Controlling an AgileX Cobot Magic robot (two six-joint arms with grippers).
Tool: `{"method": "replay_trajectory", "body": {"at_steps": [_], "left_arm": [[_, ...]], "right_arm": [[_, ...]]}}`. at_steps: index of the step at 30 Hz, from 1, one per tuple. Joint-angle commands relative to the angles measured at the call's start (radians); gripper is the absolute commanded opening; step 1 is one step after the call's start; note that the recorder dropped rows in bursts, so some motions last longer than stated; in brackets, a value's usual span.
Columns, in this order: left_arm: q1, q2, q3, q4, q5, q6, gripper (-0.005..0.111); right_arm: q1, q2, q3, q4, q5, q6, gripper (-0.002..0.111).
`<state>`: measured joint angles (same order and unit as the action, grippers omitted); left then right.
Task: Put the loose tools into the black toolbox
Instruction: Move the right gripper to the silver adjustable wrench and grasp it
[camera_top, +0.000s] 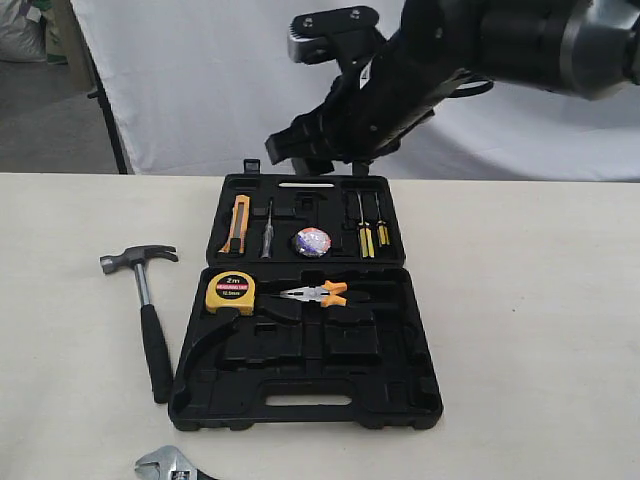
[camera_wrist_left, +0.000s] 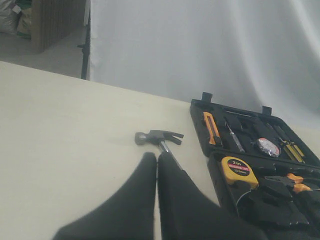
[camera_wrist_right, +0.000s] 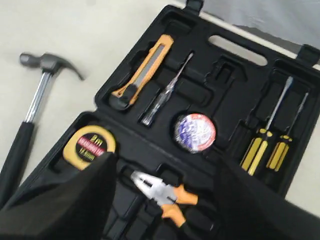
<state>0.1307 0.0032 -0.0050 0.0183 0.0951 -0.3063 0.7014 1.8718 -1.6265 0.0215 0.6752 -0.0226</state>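
Note:
The black toolbox (camera_top: 425, 395) lies open in the middle of the table. The tape roll (camera_top: 313, 241) with its colourful label sits in a recess of the far half. The claw hammer (camera_top: 146, 300) lies on the table left of the box. Only the head of the silver wrench (camera_top: 172, 465) shows, at the front edge. My right gripper (camera_wrist_right: 164, 159) hangs open and empty above the box, over the tape roll (camera_wrist_right: 195, 132) and the pliers. My left gripper (camera_wrist_left: 156, 161) is shut on nothing, held well above the table top.
The box also holds a yellow tape measure (camera_top: 230, 291), orange-handled pliers (camera_top: 318, 293), an orange knife (camera_top: 238, 222), a test pen (camera_top: 266, 235) and two yellow-handled screwdrivers (camera_top: 366, 232). The near half has a long curved recess (camera_top: 215, 345). A white backdrop hangs behind the table.

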Motion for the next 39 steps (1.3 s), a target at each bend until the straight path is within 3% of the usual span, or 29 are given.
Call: {"method": "replay_trajectory", "body": {"at_steps": [1, 7, 12, 25, 39], "left_arm": [[0.025, -0.003, -0.003, 0.004, -0.007, -0.005, 0.001], [0.025, -0.003, -0.003, 0.004, -0.007, -0.005, 0.001], [0.025, -0.003, -0.003, 0.004, -0.007, -0.005, 0.001], [0.025, -0.003, -0.003, 0.004, -0.007, -0.005, 0.001], [0.025, -0.003, -0.003, 0.004, -0.007, -0.005, 0.001]], "right_arm": [[0.106, -0.022, -0.001, -0.004, 0.144, -0.111, 0.056], [0.290, -0.022, 0.064, -0.004, 0.176, -0.204, 0.056], [0.374, -0.022, 0.175, 0.004, 0.169, -0.236, 0.056], [0.478, 0.086, 0.282, 0.054, 0.012, -0.184, 0.056], [0.478, 0.195, 0.279, 0.112, -0.076, -0.174, 0.056]]}}
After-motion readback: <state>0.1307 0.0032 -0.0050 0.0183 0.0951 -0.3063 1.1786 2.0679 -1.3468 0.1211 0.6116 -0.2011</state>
